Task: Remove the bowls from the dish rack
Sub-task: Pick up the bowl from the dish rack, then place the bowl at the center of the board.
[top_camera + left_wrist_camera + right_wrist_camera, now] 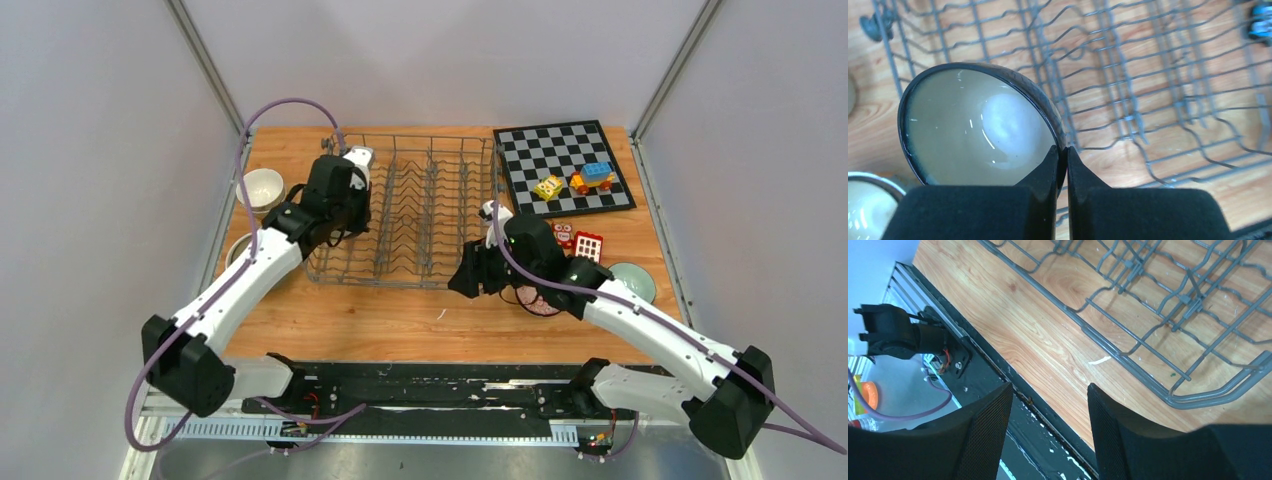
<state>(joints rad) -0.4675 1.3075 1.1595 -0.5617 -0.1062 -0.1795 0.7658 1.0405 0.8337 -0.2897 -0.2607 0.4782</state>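
I am pinching the thin rim of a bowl (978, 130) at the left end of the dish rack (1148, 75) with my left gripper (1062, 150) squeezing tight, thinking it is hard, slippery and easy to break, while my right gripper (1048, 405) is hanging spread apart and empty.

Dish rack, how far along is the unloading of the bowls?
Done: a white bowl and a second bowl sit on the table left of the dish rack. In hand: the left pincer is shut on a dark-rimmed bowl at its rim, above the rack's wires; the right pincer is open, empty. Left: setting that bowl down; no other bowl shows in the rack.
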